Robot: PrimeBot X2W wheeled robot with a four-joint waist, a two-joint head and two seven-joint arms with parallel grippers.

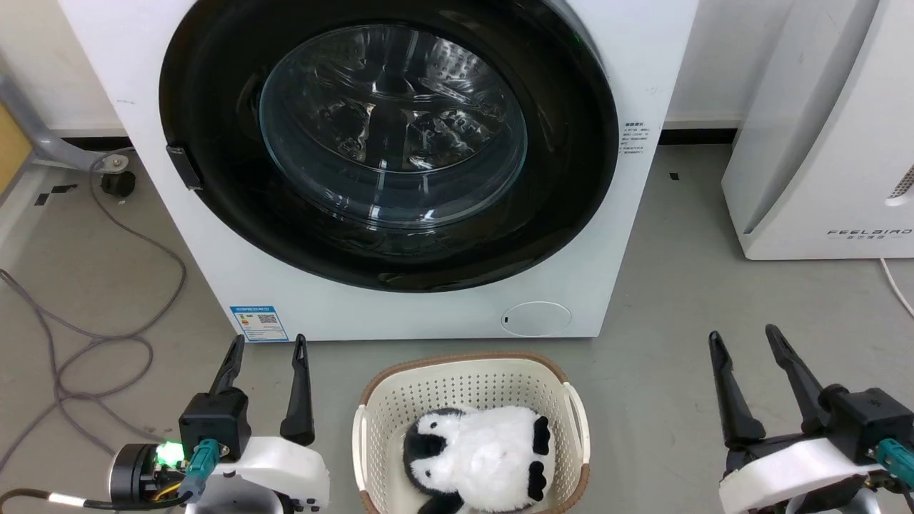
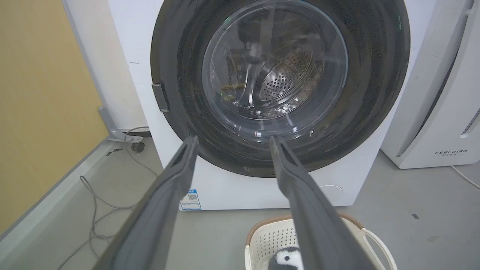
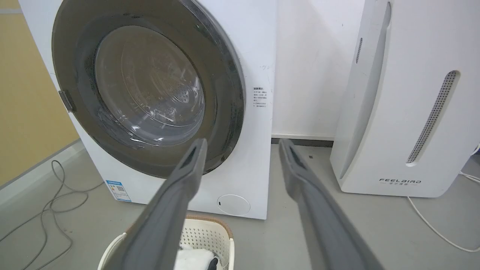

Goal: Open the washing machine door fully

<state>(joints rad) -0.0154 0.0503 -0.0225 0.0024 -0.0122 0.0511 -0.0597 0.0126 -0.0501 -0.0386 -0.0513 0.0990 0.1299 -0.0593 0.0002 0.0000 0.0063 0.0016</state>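
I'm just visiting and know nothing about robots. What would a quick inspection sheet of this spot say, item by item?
Surface: bare grey floor, a few small dark marks.
Job's things: washing machine door shut flush against the white washing machine; handle tab on its left edge.
Clutter: a basket in front of the machine, holding a black and white plush toy.
Hands: left hand and right hand both open, holding nothing, short of the door.
Cables: grey cable looping on the floor at left; white cable at right.
Surroundings: white FEELBIRD appliance at right; yellow panel at left.
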